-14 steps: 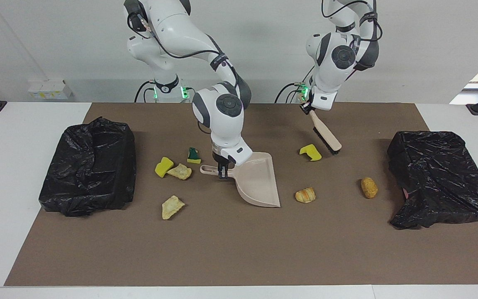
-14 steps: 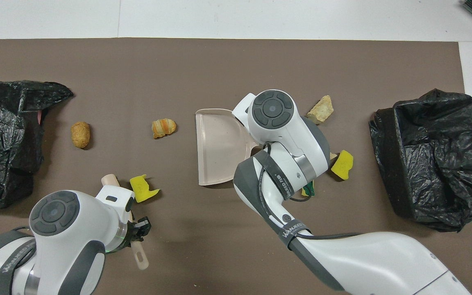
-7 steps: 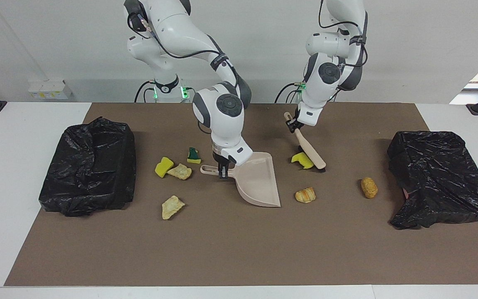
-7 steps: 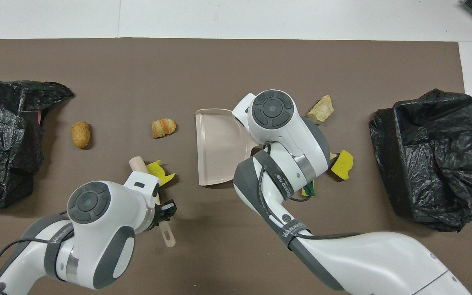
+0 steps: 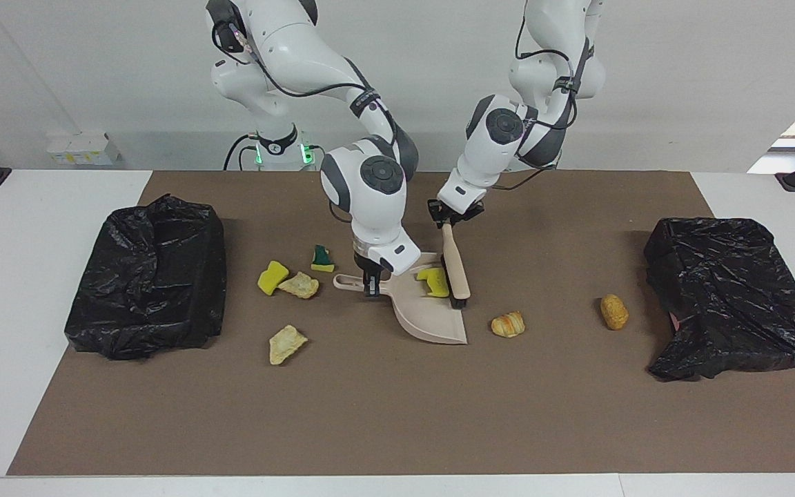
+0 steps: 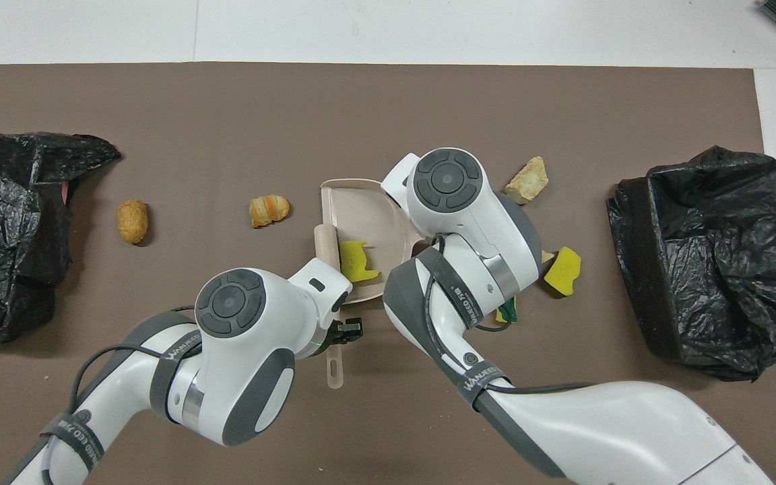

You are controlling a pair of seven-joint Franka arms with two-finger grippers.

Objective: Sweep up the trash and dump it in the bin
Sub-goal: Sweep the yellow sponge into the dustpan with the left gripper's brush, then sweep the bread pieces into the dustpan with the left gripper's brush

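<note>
My right gripper (image 5: 370, 279) is shut on the handle of the beige dustpan (image 5: 432, 314), which rests on the brown mat. My left gripper (image 5: 454, 215) is shut on the brush (image 5: 455, 266), whose black bristles stand at the pan's open mouth. A yellow sponge bit (image 5: 433, 281) lies inside the pan, against the brush. Beside the pan's handle, toward the right arm's end, lie a green-topped sponge (image 5: 322, 258), a yellow sponge (image 5: 272, 277) and two beige lumps (image 5: 299, 284). Two bread pieces (image 5: 508, 324) lie toward the left arm's end. From overhead, the brush (image 6: 326, 246) borders the sponge bit (image 6: 356, 261).
A bin lined with a black bag (image 5: 149, 276) stands at the right arm's end of the mat. A second black-bagged bin (image 5: 729, 297) stands at the left arm's end. The brown mat (image 5: 397, 414) covers most of the white table.
My left arm has swept the brush toward the right arm's end, pushing the yellow sponge bit across the mat and into the dustpan. The right arm and pan have stayed still.
</note>
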